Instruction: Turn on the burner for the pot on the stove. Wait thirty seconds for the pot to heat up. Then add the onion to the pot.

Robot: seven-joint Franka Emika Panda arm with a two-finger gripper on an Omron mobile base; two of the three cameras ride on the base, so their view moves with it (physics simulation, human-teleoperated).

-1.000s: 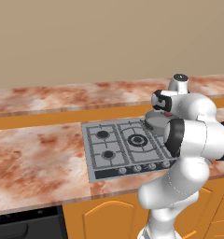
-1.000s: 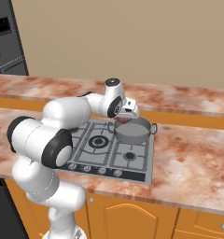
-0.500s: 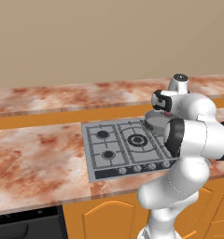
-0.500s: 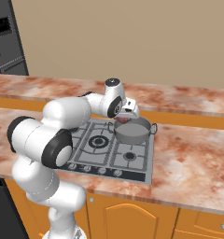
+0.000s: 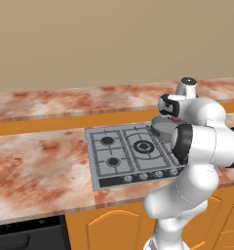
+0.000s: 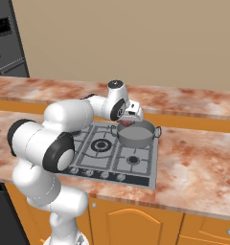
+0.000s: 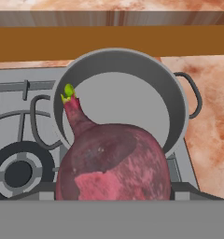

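Observation:
The grey pot (image 6: 137, 134) sits on the back right burner of the stove (image 6: 98, 154). My gripper (image 6: 128, 119) hangs just over the pot's left rim, shut on the reddish-purple onion (image 6: 125, 123). In the hand view the onion (image 7: 114, 163) looms large at the bottom with its green sprout up, and the pot (image 7: 128, 100) lies below and beyond it with nothing inside. The onion hides my fingertips there. From the left base view the pot (image 5: 160, 126) peeks out beside my hand (image 5: 170, 113), on the stove (image 5: 114, 149).
A row of knobs (image 6: 95, 174) lines the stove's black front strip, seen too as knobs (image 5: 144, 176). A raised marble ledge (image 6: 193, 103) runs behind the stove. A dark fridge (image 6: 6, 43) stands far left. Bare counter (image 5: 36, 166) lies left of the stove.

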